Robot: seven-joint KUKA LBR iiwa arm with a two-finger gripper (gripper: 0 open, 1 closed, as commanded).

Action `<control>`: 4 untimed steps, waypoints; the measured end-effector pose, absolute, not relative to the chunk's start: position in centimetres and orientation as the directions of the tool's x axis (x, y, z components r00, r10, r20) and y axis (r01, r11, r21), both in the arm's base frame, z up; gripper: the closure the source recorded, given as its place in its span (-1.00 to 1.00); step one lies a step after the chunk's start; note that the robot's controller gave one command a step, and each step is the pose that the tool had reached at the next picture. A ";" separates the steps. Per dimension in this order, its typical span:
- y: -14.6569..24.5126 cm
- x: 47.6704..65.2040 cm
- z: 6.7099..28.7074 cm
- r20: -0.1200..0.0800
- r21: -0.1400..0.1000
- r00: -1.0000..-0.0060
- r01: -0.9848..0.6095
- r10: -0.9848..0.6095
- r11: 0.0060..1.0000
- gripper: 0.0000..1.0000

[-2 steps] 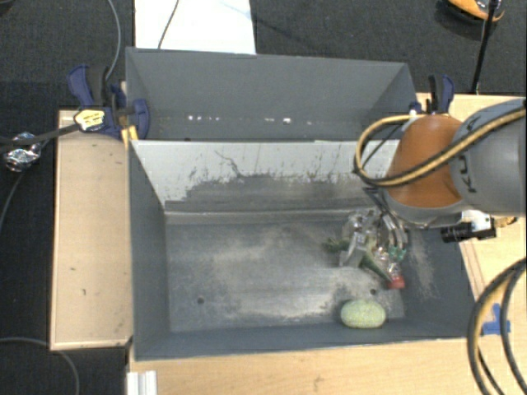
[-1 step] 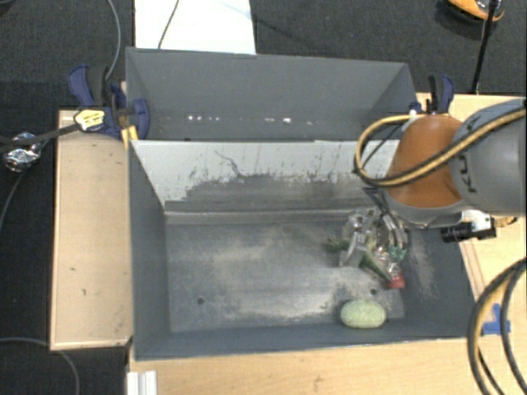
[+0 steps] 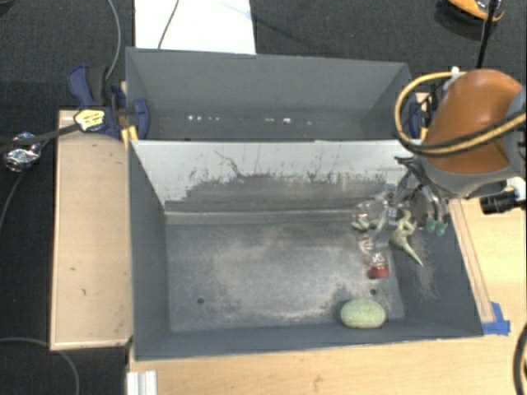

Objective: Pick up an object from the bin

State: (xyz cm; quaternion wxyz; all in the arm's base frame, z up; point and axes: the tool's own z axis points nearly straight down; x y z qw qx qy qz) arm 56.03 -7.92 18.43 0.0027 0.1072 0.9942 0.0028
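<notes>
Grey bin (image 3: 247, 253). Gripper (image 3: 380, 230) low over the floor's right side; can't tell if parted or closed. Pale green oval lump (image 3: 362, 313) by the front wall, near it: looks soft, light; pinch across the short axis. Clear plastic bottle with red cap (image 3: 378, 268) just below gripper: fiddly.

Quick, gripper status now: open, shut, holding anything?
Gripper: cannot be told from this view; it is low at the right side of the bin, near the pale green oval lump.
</notes>
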 end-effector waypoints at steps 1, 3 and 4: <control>-7.9 56.0 18.4 -0.005 0.006 -0.977 0.212 0.212 0.977 1.00; -7.7 55.3 28.3 -0.006 0.007 -0.967 0.255 0.255 0.967 1.00; -7.7 55.3 28.3 -0.006 0.006 -0.967 0.254 0.254 0.967 1.00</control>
